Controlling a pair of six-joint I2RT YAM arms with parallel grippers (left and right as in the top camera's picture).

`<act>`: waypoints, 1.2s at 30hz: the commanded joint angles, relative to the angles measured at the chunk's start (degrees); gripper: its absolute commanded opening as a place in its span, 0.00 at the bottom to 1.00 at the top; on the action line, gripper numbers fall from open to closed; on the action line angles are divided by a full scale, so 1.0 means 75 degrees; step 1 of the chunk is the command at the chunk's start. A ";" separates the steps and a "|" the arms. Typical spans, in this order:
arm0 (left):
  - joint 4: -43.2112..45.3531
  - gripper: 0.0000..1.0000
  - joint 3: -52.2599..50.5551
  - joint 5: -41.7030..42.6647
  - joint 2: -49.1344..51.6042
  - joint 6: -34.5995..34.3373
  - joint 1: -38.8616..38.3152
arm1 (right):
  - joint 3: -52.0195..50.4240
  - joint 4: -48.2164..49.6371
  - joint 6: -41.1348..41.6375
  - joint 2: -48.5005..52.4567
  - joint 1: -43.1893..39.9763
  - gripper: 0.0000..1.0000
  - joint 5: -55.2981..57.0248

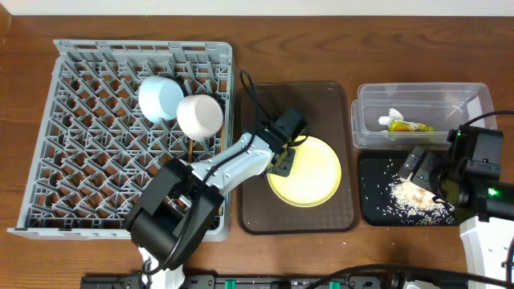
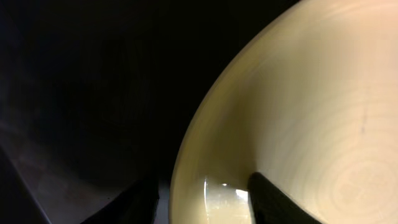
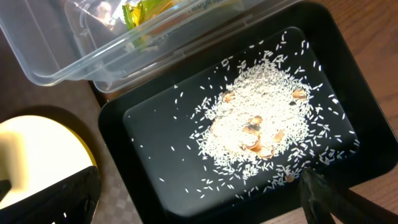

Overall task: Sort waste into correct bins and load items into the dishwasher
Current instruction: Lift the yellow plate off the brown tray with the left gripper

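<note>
Overhead, the left gripper (image 1: 283, 156) sits at the left rim of the round yellow plate (image 1: 307, 171), which lies flat in the brown rectangular serving tray (image 1: 321, 108). Only the left wrist view shows the finger placement. One finger (image 2: 138, 202) is outside the rim and the other (image 2: 273, 200) is over the plate's inner face, with the jaws partly parted astride the edge. Whether they press on the plate cannot be told.

The right gripper (image 1: 419, 170) hangs over the shallow black rectangular tray (image 1: 371, 210). The right wrist view shows its fingers (image 3: 62, 199) spread wide with nothing between them, above loose whitish rice-like crumbs (image 3: 261, 118) heaped in that tray. Brownish bits lie in the heap, a detail the overhead view does not resolve.

The clear rectangular plastic tub (image 1: 474, 96), on the far side of the black tray, holds the small yellow-green snack wrapper (image 1: 405, 126) and a crumpled white scrap (image 1: 393, 115).

Only the overhead view shows the large grey plastic dish rack (image 1: 80, 160) at left. A light blue bowl (image 1: 159, 98) and a white bowl (image 1: 199, 115) stand close together in it.
</note>
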 commanded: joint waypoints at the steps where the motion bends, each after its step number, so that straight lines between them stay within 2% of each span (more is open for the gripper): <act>1: -0.0114 0.30 -0.0128 0.0029 0.0472 -0.0125 -0.0006 | 0.0061 -0.0009 0.0041 -0.0032 -0.0052 0.99 0.0029; 3: -0.0117 0.19 -0.0128 0.0420 0.0560 -0.0122 -0.0017 | 0.0061 -0.0009 0.0038 -0.0032 -0.0052 0.99 0.0029; 4: -0.0131 0.09 -0.0128 0.0423 0.0562 -0.0122 -0.0017 | 0.0061 -0.0009 0.0038 -0.0032 -0.0052 0.99 0.0029; 5: -0.0149 0.08 -0.0128 0.0411 0.0560 -0.0119 -0.0017 | 0.0061 -0.0009 0.0041 -0.0032 -0.0052 0.99 0.0029; 12: -0.0699 0.07 0.0210 -0.0799 -0.0341 -0.0105 0.0003 | 0.0061 -0.0009 0.0038 -0.0032 -0.0050 0.99 0.0029; 21: -0.1300 0.08 0.0265 -0.1909 -0.3112 -0.0093 0.0000 | 0.0061 -0.0009 0.0038 -0.0032 -0.0050 0.99 0.0029; 24: -0.1559 0.07 0.0265 -0.2460 -0.3984 0.0172 0.0000 | 0.0061 -0.0009 0.0038 -0.0032 -0.0052 0.99 0.0029; 27: -0.1818 0.07 0.0265 -0.3622 -0.4759 0.0423 0.0000 | 0.0061 -0.0009 0.0041 -0.0032 -0.0052 0.99 0.0029; 30: -0.2066 0.07 0.0262 -0.5348 -0.5368 0.0606 0.0006 | 0.0061 -0.0009 0.0038 -0.0032 -0.0052 0.99 0.0029; 33: -0.2270 0.07 0.0262 -0.6942 -0.5782 0.0624 0.0006 | 0.0061 -0.0009 0.0041 -0.0032 -0.0052 0.99 0.0029; 36: -0.2352 0.08 0.0262 -0.8072 -0.5980 0.0816 0.0006 | 0.0061 -0.0009 0.0041 -0.0032 -0.0050 0.99 0.0029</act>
